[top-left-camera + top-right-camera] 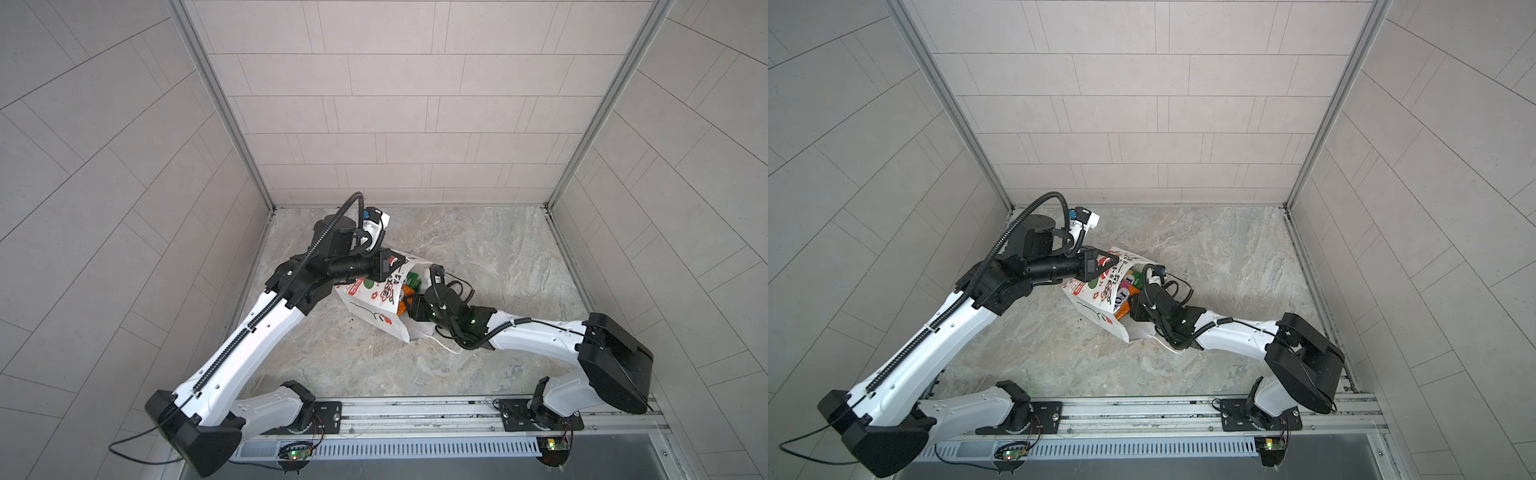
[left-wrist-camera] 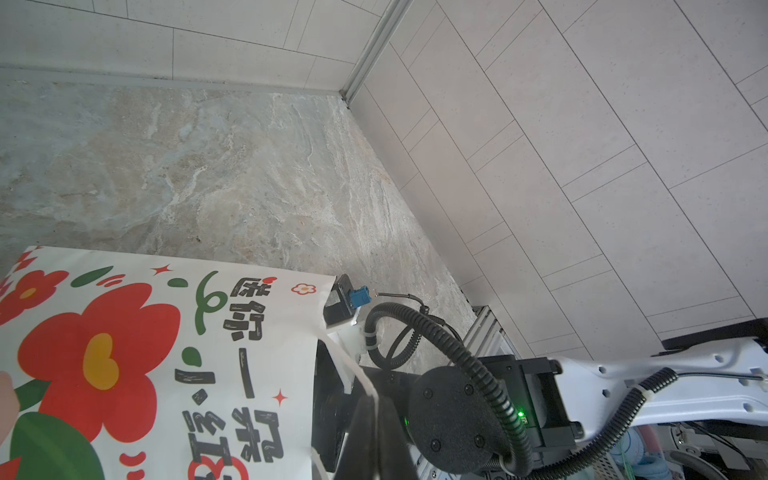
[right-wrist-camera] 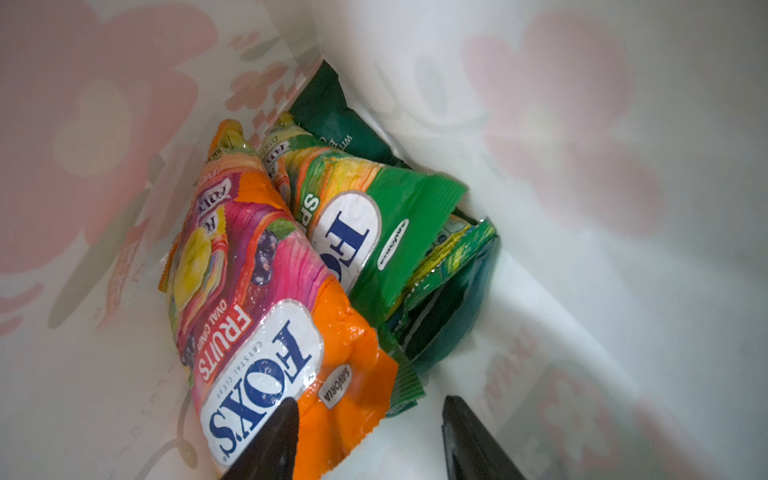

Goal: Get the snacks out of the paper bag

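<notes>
**Top views.** The paper bag [image 1: 374,309] is lying tipped over on the marble table [image 1: 498,257], with its mouth facing the right arm. The left claw [image 1: 400,262] is pinching the bag's upper rim, jaws together on the paper. The right claw [image 1: 407,308] is reaching into the mouth. Its wrist and cable are covering most of the opening, so its jaws cannot be read from up here. The orange packet [image 1: 1124,305] and the green packets [image 1: 1133,277] are peeking out past it. A white cord handle [image 1: 446,345] is trailing on the table beneath the right forearm. Tiled walls are closing in three sides, and a mounting rail [image 1: 415,409] is running along the near edge.

**Left wrist view.** The paper bag's [image 2: 166,353] printed side, with its red flower, is filling the near part. The left claw [image 2: 376,440] is clamping shut on a white strip at the mouth edge. Just past that edge, the right arm's wrist camera [image 2: 345,299] and ribbed cable [image 2: 436,332] are hiding the bag's inside.

**Right wrist view.** This camera is looking into the paper bag [image 3: 582,291].
- The orange packet [image 3: 266,316] is lying nearest.
- The green packets [image 3: 374,232] are pressing against it from behind.
- The dark green bag [image 3: 332,120] is sitting deepest and is mostly covered.
- The right claw [image 3: 370,401] is standing with its jaws apart. One of its fingers [image 3: 274,440] is overlapping the orange packet's edge, and the other is over bare paper. It is clamping nothing.
</notes>
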